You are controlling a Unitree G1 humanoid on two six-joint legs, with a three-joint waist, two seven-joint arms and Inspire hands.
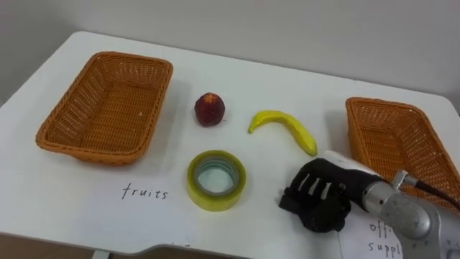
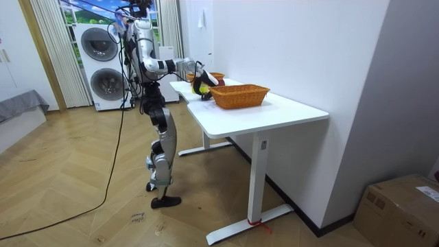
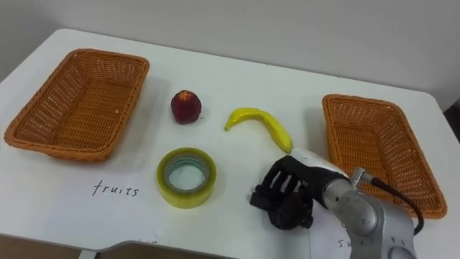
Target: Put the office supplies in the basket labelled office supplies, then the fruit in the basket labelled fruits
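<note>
The robot hand rests lower right on the table, fingers curled on nothing, just below the central banana — probably light, soft, easily bruised — best taken gently across its thick middle.

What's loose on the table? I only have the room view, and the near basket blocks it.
Observer: Three items lie between the baskets: a red fruit, a banana and a yellow tape roll.
Operator: Anything sorted yet?
Observer: No. The left basket and the right basket are both empty.
Operator: Where is the right hand?
Observer: The right hand is low at the table just right of the tape roll, on the robot's side of the banana's tip. Its fingers are curled and nothing shows in it.
</note>
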